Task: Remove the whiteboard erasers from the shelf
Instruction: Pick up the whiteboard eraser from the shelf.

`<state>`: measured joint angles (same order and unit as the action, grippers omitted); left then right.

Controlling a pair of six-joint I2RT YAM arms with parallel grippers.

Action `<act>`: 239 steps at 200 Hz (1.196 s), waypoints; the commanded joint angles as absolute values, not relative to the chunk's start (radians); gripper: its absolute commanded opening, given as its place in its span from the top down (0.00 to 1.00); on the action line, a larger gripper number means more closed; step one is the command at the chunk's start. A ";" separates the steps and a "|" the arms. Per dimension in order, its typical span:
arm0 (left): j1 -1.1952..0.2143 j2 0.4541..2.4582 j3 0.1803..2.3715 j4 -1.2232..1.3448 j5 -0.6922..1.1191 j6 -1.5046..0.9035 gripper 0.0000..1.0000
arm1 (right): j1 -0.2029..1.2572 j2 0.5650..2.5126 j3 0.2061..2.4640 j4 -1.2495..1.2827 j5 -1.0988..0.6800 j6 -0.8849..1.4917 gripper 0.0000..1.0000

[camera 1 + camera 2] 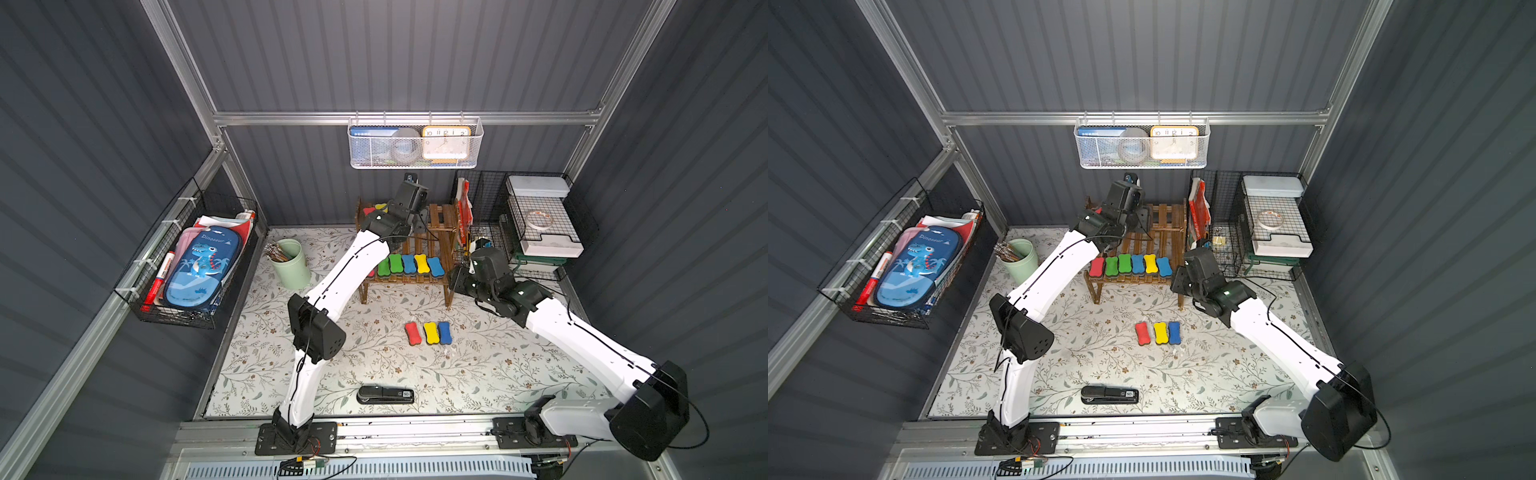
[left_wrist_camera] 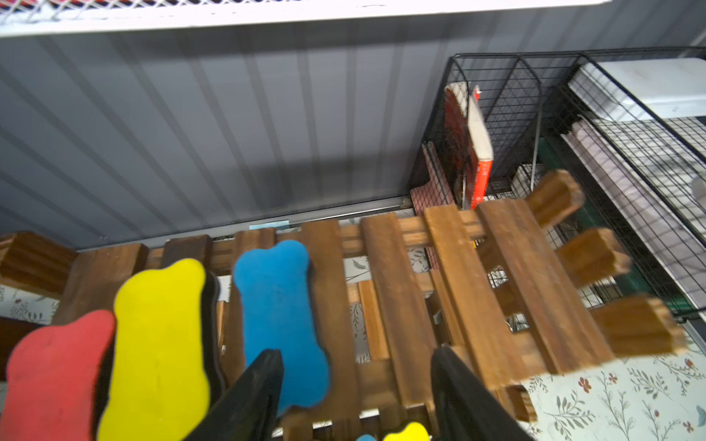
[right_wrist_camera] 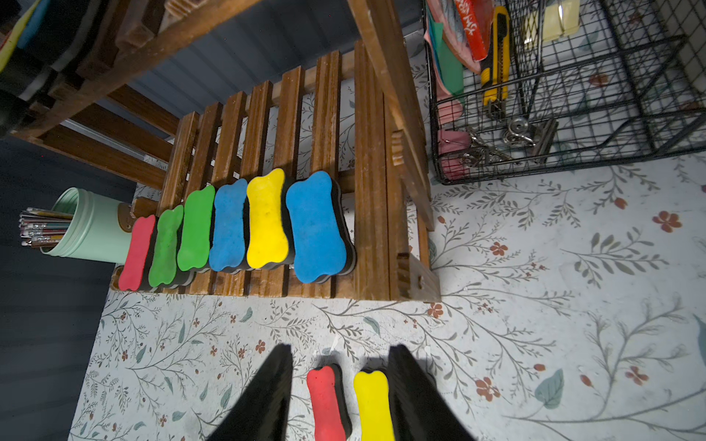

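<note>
Floral-patterned table (image 1: 374,365) in a grey corrugated booth carries the shelf (image 1: 442,216) against the back wall. Three whiteboard erasers (image 1: 430,332) lie out on the table, a row of six (image 3: 229,229) sits on the lower tier, and a red, a yellow eraser (image 2: 160,336) and a blue eraser (image 2: 279,313) show on the top tier. The left claw (image 2: 357,351) hangs wide and empty over that top tier, one finger overlapping the blue eraser rather than straddling it. Closing from here would likely pinch only its edge, or shove the light foam into the yellow eraser or down between the slats. The right claw (image 3: 340,346), partly spread and empty, hovers above the table close to the shelf's leg, where a nudge could jolt the rack. The white mesh basket (image 1: 374,153) holds a clock (image 1: 446,141) and a tape roll (image 1: 405,143). The black wire basket (image 1: 178,320) holds a dinosaur pencil case (image 1: 203,270) and a red marker (image 1: 160,276). The green cup (image 1: 293,270) holds pencils (image 1: 276,251). The wire-grid organizer (image 1: 486,199) holds white trays (image 1: 538,187), a red booklet (image 2: 482,179), a utility knife (image 3: 496,57) and binder clips (image 3: 512,137).
</note>
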<state>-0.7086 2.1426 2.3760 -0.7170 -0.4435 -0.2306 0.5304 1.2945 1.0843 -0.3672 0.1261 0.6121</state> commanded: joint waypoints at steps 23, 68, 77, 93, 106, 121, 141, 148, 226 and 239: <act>-0.707 2.127 2.378 -0.694 -0.538 -0.202 0.33 | 0.523 1.276 1.078 -0.379 0.119 0.612 0.55; -0.707 2.172 2.414 -0.704 -0.570 -0.211 0.33 | 0.523 1.264 1.078 -0.395 0.129 0.606 0.55; -0.707 2.183 2.427 -0.709 -0.572 -0.215 0.34 | 0.522 1.262 1.078 -0.396 0.130 0.606 0.55; -0.707 2.209 2.467 -0.726 -0.577 -0.222 0.38 | 0.521 1.263 1.078 -0.397 0.130 0.606 0.55; -0.707 2.227 2.498 -0.741 -0.584 -0.228 0.38 | 0.520 1.264 1.077 -0.398 0.128 0.606 0.55; -0.707 2.237 2.513 -0.748 -0.603 -0.239 0.38 | 0.518 1.261 1.075 -0.397 0.130 0.605 0.55; -0.707 2.240 2.510 -0.751 -0.615 -0.254 0.38 | 0.516 1.259 1.074 -0.400 0.129 0.605 0.55; -0.706 2.243 2.510 -0.753 -0.614 -0.258 0.38 | 0.515 1.258 1.072 -0.402 0.128 0.606 0.55; -0.706 2.266 2.523 -0.786 -0.620 -0.276 0.36 | 0.511 1.233 1.055 -0.407 0.133 0.607 0.55; -0.706 2.271 2.526 -0.785 -0.617 -0.274 0.36 | 0.510 1.234 1.054 -0.405 0.131 0.609 0.55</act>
<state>-0.7078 2.2398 2.4939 -0.7605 -0.6037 -0.2604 0.5159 1.2457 1.0683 -0.3908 0.1238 0.6117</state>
